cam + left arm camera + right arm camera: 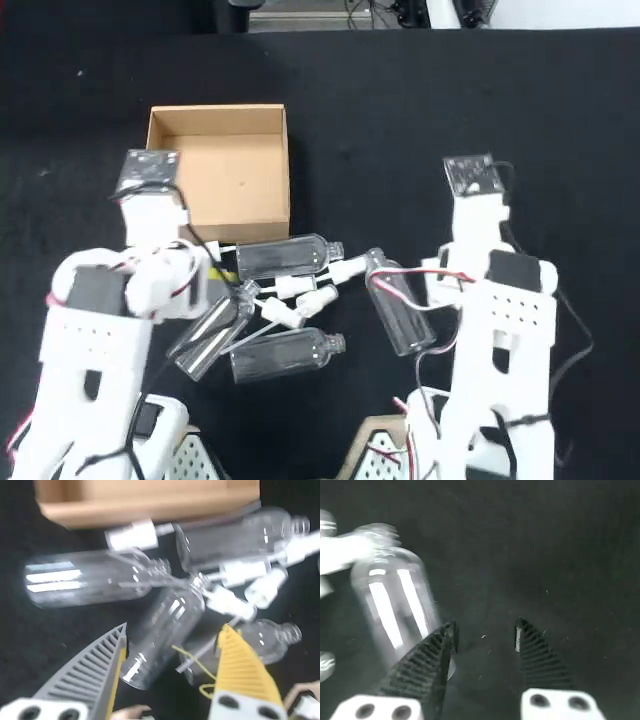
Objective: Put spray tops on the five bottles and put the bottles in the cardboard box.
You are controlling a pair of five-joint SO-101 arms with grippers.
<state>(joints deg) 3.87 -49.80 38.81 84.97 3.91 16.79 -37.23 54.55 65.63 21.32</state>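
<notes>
From the high view you see the open brown cardboard box [235,185] holding nothing. The clear plastic bottles [285,256] and loose white spray tops [300,300] lie heaped just beside it on the arms' side, so nearly everything looks left to do. In the left wrist view the left gripper [174,630] hangs with jaws spread over one bottle [165,612] near the box. In the right wrist view the right gripper [485,625] is likewise spread on nothing, a bottle [395,605] just beside one jaw.
</notes>
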